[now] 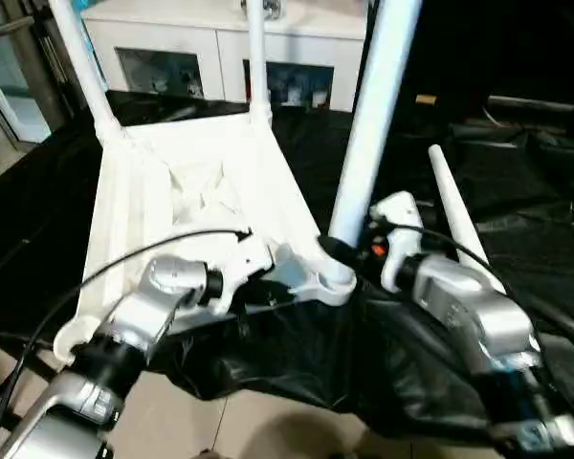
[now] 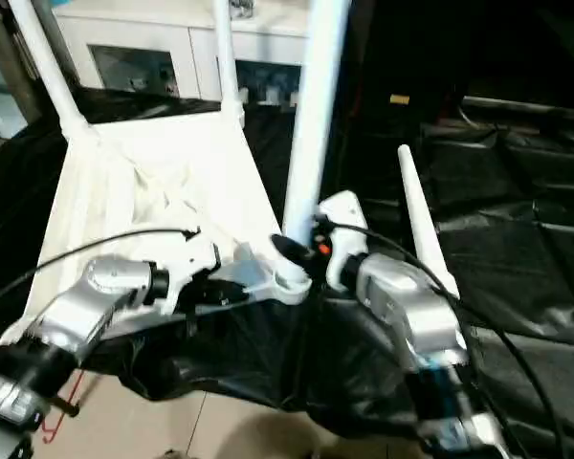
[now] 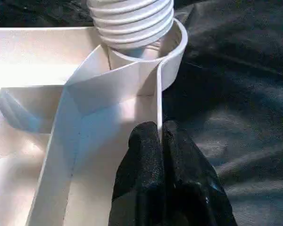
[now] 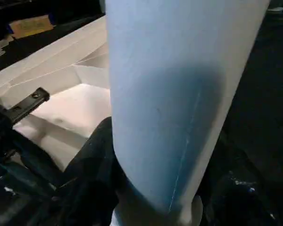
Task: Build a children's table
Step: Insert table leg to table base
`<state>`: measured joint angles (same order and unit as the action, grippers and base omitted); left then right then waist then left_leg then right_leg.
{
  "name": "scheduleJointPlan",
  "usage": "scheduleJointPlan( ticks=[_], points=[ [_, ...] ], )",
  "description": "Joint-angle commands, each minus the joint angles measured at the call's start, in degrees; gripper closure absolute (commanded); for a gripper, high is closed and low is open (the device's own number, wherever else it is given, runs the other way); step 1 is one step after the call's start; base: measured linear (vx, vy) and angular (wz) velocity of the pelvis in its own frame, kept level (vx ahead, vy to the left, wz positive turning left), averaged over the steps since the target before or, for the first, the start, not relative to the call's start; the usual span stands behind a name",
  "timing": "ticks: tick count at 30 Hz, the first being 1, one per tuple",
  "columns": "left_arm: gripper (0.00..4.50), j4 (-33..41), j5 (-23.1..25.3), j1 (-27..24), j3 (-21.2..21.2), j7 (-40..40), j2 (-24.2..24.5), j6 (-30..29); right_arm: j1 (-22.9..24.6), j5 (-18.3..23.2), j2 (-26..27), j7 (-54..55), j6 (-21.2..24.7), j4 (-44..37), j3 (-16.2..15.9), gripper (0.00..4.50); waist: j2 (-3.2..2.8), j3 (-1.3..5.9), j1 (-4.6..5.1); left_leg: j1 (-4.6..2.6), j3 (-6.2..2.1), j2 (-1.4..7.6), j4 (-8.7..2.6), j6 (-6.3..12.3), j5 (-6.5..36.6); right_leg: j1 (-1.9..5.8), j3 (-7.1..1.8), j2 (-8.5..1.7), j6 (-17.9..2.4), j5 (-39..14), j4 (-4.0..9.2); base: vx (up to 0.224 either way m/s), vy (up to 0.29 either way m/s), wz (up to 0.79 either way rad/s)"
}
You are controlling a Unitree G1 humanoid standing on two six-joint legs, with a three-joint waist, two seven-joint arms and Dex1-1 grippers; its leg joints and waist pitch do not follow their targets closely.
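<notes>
The white tabletop (image 1: 201, 191) lies upside down on a black sheet, ribs facing up. Two white legs (image 1: 81, 67) (image 1: 256, 67) stand in its far corner sockets. A third leg (image 1: 368, 124) stands upright at the near right socket (image 1: 333, 285), and its threaded end (image 3: 132, 19) sits in the socket's ring. My right gripper (image 1: 349, 251) is shut on this leg just above the socket. My left gripper (image 3: 161, 136) is shut on the tabletop's thin rim wall beside that socket. The fourth leg (image 1: 456, 220) lies loose on the sheet to the right.
The black sheet (image 1: 517, 191) covers the work surface and hangs over the near edge onto a tiled floor (image 1: 172, 421). A white glass-fronted cabinet (image 1: 230, 48) stands behind the tabletop. Black cables run along both silver forearms.
</notes>
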<state>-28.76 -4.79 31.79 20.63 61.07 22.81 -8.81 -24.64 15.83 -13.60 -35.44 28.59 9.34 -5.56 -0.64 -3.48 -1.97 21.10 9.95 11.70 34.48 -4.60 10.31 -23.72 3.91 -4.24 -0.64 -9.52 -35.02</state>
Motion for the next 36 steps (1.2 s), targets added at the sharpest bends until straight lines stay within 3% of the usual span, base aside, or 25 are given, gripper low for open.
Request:
scheduleJointPlan(
  ticks=[1, 3, 5, 9, 17, 18, 26, 33, 36],
  points=[
    [4.5, -1.1, -0.3, 1.3, -1.9, 0.1, -0.5, 2.1, -0.7, -0.7, 0.0, -0.5, -0.2, 0.9, -0.9, 2.61, 1.0, 4.01, -0.15, -0.3, -0.12, 0.65, -3.99, 0.47, 12.5, 2.87, -2.38, -3.14, -6.5, -23.8, 5.31, 0.0, 0.0, 0.0],
    [4.5, -1.4, 0.0, 1.4, -1.8, 0.0, -0.5, 2.3, -0.8, -0.8, -0.1, -0.6, -0.2, 1.1, -1.0, 2.61, 0.86, 3.91, -0.19, -0.31, -0.09, 0.75, -4.03, 0.46, 12.3, 2.83, -2.47, -3.18, -6.9, -22.9, 5.17, 0.0, 0.0, 0.0],
    [4.5, -6.4, 2.3, 3.3, -1.1, -0.9, -0.7, 6.0, -1.7, -1.4, -0.6, -1.0, -0.4, 2.5, -1.4, 2.61, 1.07, 3.96, -0.24, -0.36, -0.01, 0.58, -3.95, 0.75, 12.2, 2.85, -2.45, -3.14, -6.7, -23.4, 5.34, 0.0, 0.0, 0.0],
    [4.5, -9.0, 3.3, 4.5, -1.0, -1.9, -0.8, 7.3, -2.0, -1.8, -1.0, -1.6, -0.9, 3.6, -1.5, 2.61, 1.14, 3.93, -0.31, -0.37, -0.13, 0.7, -4.04, 0.34, 12.7, 2.91, -2.36, -3.28, -6.0, -25.1, 5.46, 0.0, 0.0, 0.0],
    [4.5, -9.5, 3.0, 5.0, -1.7, -0.4, -1.1, 8.6, -2.1, -2.0, -0.7, -1.0, -2.1, 5.8, -0.9, 2.61, 1.16, 3.98, -0.34, -0.41, -0.11, 0.77, -4.05, 0.41, 13.0, 2.89, -2.41, -3.35, -7.0, -24.0, 5.31, 0.0, 0.0, 0.0],
    [4.5, -9.6, 3.0, 5.0, -1.7, -0.2, -1.1, 8.8, -2.2, -1.8, -0.5, -1.1, -2.5, 6.3, -0.8, 2.61, 0.8, 4.0, -0.37, -0.46, -0.15, 0.83, -4.06, 0.31, 13.1, 2.86, -2.43, -3.38, -7.2, -23.6, 5.24, 0.0, 0.0, 0.0],
    [4.5, -10.2, 3.0, 5.1, -2.0, -0.3, -1.2, 9.7, -3.1, -0.7, 1.2, -1.2, -4.8, 10.6, 0.6, 2.61, 0.93, 3.91, -0.24, -0.52, -0.13, 0.82, -4.12, 0.25, 14.2, 2.85, -2.41, -3.37, -7.9, -23.9, 5.37, 0.0, 0.0, 0.0],
    [4.5, -11.0, 3.1, 5.5, -2.4, -0.9, -1.7, 10.0, -0.7, 1.4, 2.3, -2.1, -6.4, 11.3, 2.6, 2.61, 0.78, 3.91, -0.28, -0.57, -0.25, 0.86, -4.21, 0.19, 15.0, 2.79, -2.33, -3.42, -7.3, -25.5, 5.57, 0.0, 0.0, 0.0],
    [4.5, -11.7, 3.2, 6.0, -2.6, -1.3, -1.9, 10.3, 2.1, 2.1, 3.2, -2.6, -9.4, 12.4, 3.6, 2.61, 0.31, 3.9, -0.39, -0.67, -0.27, 0.88, -4.23, 0.24, 15.8, 2.7, -2.35, -3.5, -7.7, -24.9, 5.71, 0.0, 0.0, 0.0]
  ],
)
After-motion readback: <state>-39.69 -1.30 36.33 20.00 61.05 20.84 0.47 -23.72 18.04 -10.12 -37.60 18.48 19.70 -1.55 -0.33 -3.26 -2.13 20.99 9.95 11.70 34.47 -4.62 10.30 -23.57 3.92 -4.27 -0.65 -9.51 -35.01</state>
